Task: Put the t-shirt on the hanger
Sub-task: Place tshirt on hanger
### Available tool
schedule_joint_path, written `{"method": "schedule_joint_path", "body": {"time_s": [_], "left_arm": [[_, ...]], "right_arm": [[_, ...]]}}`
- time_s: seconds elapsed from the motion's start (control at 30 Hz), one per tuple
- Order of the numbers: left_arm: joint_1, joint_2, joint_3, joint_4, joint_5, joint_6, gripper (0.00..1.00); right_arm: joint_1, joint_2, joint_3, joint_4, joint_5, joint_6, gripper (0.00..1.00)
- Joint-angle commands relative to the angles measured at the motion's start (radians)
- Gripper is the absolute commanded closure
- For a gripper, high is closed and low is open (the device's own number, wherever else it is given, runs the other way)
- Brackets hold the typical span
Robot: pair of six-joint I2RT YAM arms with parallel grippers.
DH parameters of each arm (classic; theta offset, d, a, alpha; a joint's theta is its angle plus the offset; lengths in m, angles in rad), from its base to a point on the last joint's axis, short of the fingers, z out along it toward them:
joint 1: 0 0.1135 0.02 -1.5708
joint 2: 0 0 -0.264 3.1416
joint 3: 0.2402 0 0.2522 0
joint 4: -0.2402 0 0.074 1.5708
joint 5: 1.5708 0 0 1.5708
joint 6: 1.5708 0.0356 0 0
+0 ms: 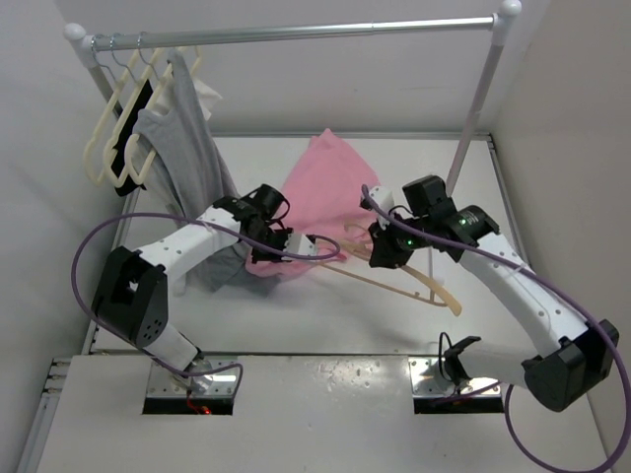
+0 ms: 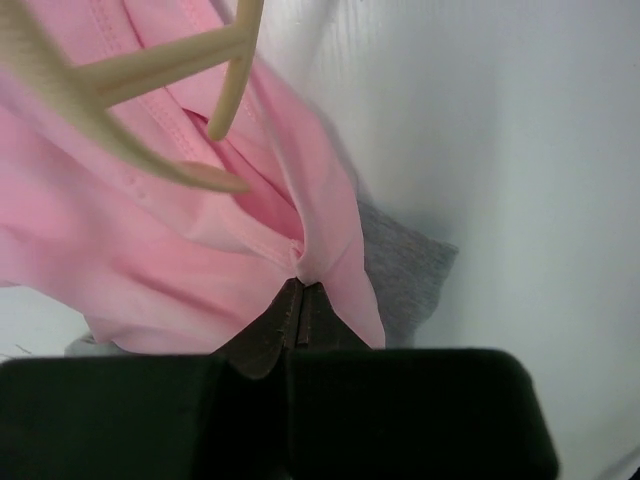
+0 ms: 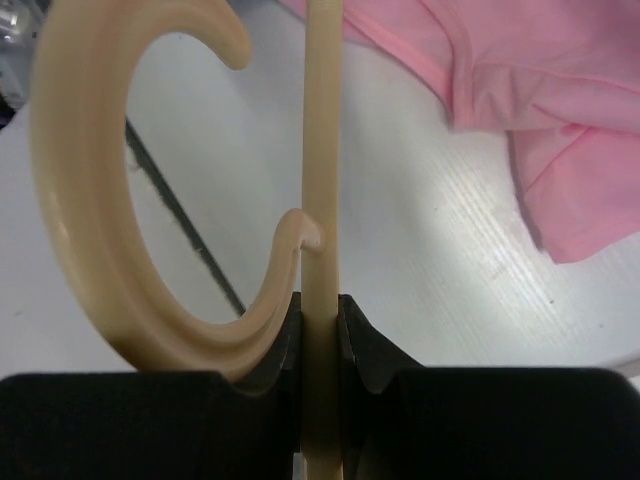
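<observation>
A white counter (image 1: pixel 325 325) is enclosed by plain white walls (image 1: pixel 567 108) at the back and both sides. A metal clothes rail (image 1: pixel 296 33) on white posts (image 1: pixel 480 103) is set across the far end. Cream hangers (image 1: pixel 102 138), a black garment (image 1: pixel 133 123) and a gray garment (image 1: pixel 182 118) are hung at its left end. Lighting is even

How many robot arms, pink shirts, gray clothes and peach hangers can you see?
robot arms: 2
pink shirt: 1
gray garment: 1
peach hanger: 1
Total: 5
</observation>
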Motion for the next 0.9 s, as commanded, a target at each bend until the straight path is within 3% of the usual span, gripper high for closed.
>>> {"method": "schedule_joint_path", "body": {"time_s": [0.0,0.17,0.27,0.5,0.87], "left_arm": [[-0.006,-0.014,0.027,0.018,0.017,-0.017,1.0],[-0.006,-0.06,-0.037,0.018,0.038,-0.026,1.0],[-0.006,-0.071,-0.051,0.018,0.049,-0.035,1.0],[-0.006,-0.062,-0.007,0.059,0.031,-0.074,1.0],[0.059,-0.062,-0.036,0.069,0.011,-0.074,1.0]], "right_arm": [[0.013,-0.072,-0.099,0.161,0.061,-0.107,1.0],[0.022,-0.184,-0.236,0.455,0.07,-0.254,1.0],[0.022,-0.175,-0.245,0.513,0.032,-0.314,1.0],[0.022,-0.062,-0.181,0.435,-0.057,-0.375,1.0],[0.022,-0.23,-0.324,0.39,-0.057,-0.343,1.0]]}}
